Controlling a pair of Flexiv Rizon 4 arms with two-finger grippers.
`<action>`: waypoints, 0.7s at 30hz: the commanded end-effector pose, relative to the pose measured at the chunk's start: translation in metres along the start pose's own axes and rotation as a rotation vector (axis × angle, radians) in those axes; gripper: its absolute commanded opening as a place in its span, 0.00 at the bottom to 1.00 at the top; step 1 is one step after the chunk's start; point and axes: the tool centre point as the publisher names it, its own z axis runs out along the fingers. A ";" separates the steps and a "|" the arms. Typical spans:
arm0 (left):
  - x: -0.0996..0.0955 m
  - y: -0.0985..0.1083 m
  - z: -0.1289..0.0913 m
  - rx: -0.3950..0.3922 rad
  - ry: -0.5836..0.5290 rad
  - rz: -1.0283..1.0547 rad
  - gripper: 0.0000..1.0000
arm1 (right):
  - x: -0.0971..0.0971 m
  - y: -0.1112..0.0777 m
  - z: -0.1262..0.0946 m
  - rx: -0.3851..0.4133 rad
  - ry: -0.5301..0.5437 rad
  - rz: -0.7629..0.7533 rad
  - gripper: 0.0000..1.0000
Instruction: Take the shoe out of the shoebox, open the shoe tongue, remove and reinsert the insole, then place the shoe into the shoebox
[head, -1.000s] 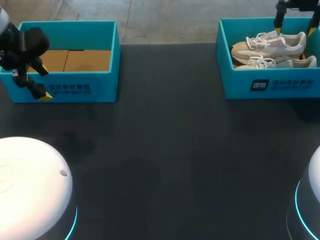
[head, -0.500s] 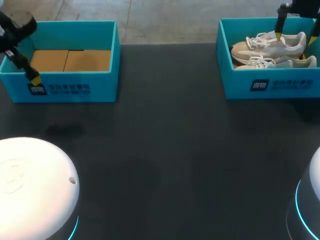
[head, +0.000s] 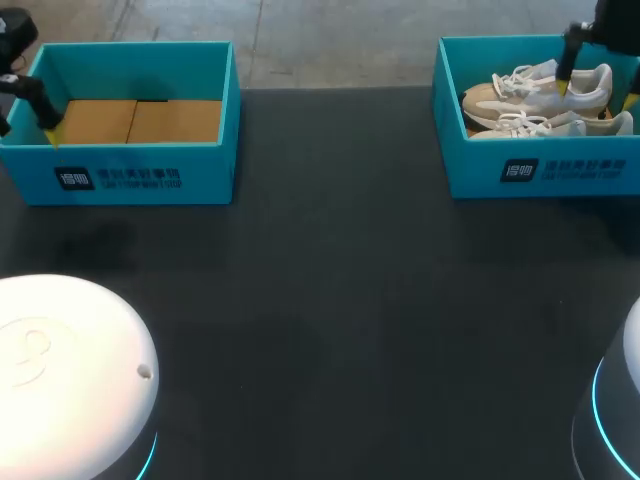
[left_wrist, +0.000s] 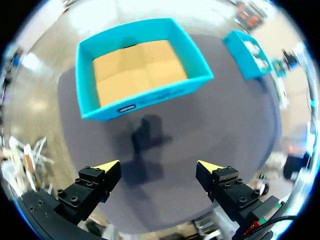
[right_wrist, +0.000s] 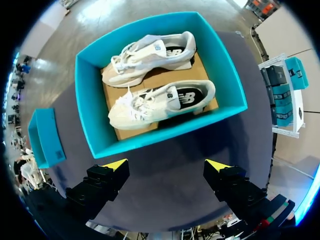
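Item: two pale, white-laced sneakers (right_wrist: 152, 80), lying side by side on the brown cardboard floor of the open teal shoebox (head: 470, 165) at the table's far right.

Stage: the shoes lie in the box, tongues laced down, which fits either a shoe awaiting removal or one already returned; I cannot tell which.

My right gripper (right_wrist: 166, 164): fingers spread wide, holding nothing, poised above the shoebox's near wall.

My left gripper (left_wrist: 159, 165): fingers spread, holding nothing, above the table near a second open teal box (head: 215, 80) at far left, which shows only cardboard.

Surface: dark matte tabletop (head: 330, 300).
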 end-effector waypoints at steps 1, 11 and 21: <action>-0.011 -0.009 0.003 -0.089 -0.006 -0.288 1.00 | 0.000 -0.007 0.005 -0.016 0.006 -0.023 1.00; -0.032 -0.009 0.002 -0.093 -0.037 -0.340 1.00 | -0.003 -0.020 0.005 -0.045 -0.007 -0.095 1.00; -0.034 -0.003 -0.004 -0.066 -0.100 -0.313 1.00 | -0.004 -0.021 0.006 -0.033 -0.001 -0.099 1.00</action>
